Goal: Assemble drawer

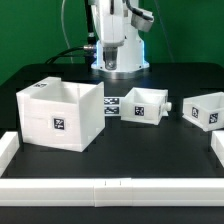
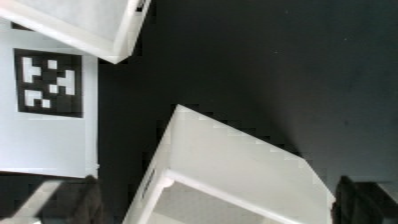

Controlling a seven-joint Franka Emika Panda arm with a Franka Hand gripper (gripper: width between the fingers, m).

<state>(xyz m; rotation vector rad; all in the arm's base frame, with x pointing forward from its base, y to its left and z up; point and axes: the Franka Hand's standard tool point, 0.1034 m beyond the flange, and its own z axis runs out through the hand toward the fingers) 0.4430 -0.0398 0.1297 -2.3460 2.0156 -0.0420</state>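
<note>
The white cubic housing stands open-topped at the exterior view's left. One knobbed tray lies in the middle and a second tray at the right. The arm rises at the back; its fingers show there. In the wrist view my gripper is open and empty, with dark fingertips at both lower corners. It hangs above the housing's side, which shows between them. A corner of the middle tray is also in that view.
The marker board lies between the housing and the middle tray; one of its tags shows in the wrist view. A long low white rail runs along the table's front edge and up both sides.
</note>
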